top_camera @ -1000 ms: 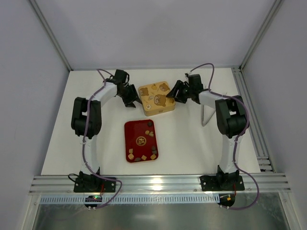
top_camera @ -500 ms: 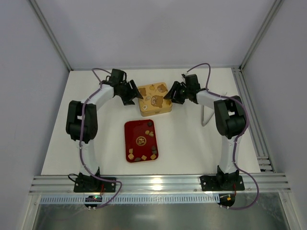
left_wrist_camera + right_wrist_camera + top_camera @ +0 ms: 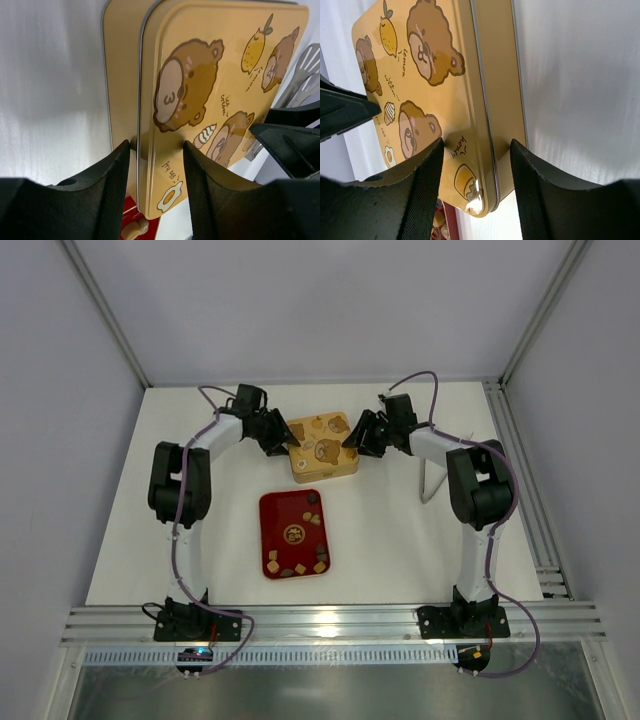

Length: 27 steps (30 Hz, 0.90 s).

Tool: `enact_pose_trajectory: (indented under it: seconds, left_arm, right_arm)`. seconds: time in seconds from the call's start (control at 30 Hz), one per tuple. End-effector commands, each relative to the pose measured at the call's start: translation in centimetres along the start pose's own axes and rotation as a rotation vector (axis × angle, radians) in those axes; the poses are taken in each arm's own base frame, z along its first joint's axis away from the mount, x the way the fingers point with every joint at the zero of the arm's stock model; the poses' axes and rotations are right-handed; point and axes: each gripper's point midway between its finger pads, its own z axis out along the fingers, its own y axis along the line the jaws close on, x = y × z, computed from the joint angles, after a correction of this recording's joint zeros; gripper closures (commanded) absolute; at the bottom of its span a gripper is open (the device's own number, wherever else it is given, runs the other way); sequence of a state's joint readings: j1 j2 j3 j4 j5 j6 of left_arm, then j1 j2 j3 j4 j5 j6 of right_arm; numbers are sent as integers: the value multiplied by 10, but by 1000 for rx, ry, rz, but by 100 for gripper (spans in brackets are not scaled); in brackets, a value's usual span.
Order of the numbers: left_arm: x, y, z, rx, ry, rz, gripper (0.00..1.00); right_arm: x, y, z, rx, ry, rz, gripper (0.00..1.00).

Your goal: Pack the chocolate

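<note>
From above, your gold tin sits at the far middle of the table with its bear-printed lid on. The left gripper is at its left edge and the right gripper at its right edge. Nearer the arm bases lies the red tray, apart from the tin. The chocolate is on it: small dark and tan pieces scattered near the tray's far end and along its near edge, with a round gold emblem printed in the tray's middle. In your left wrist view the fingers stand apart, straddling the tin's rim where the lid meets the side wall. One finger is against the wall and the other lies over the printed top. You cannot tell from here whether they press on it. One tan piece of chocolate shows low in that view, past the tin's corner, and the other arm's dark fingers show at the right. In your right wrist view it is the mirror case: the fingers are parted across the tin's opposite rim, and whether they clamp it is unclear.
</note>
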<state>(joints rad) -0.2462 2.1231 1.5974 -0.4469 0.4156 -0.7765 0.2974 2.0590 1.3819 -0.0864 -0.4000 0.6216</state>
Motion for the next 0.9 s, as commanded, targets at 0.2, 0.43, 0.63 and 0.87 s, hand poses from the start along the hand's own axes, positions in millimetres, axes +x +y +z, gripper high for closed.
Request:
enact_pose_trajectory:
  seconds: [0.2, 0.43, 0.63, 0.87]
  left_arm:
    - [13, 56, 26, -183, 36, -44, 58]
    - [-2, 36, 11, -155, 6, 15, 55]
    - [-33, -9, -22, -54, -54, 103, 40]
    - [-60, -61, -86, 57, -174, 195, 30]
  right_arm:
    - [32, -22, 0, 129, 90, -38, 47]
    - [12, -7, -11, 122, 45, -56, 41]
    - [-33, 12, -33, 75, -44, -55, 33]
    - [-83, 45, -82, 15, -200, -98, 24]
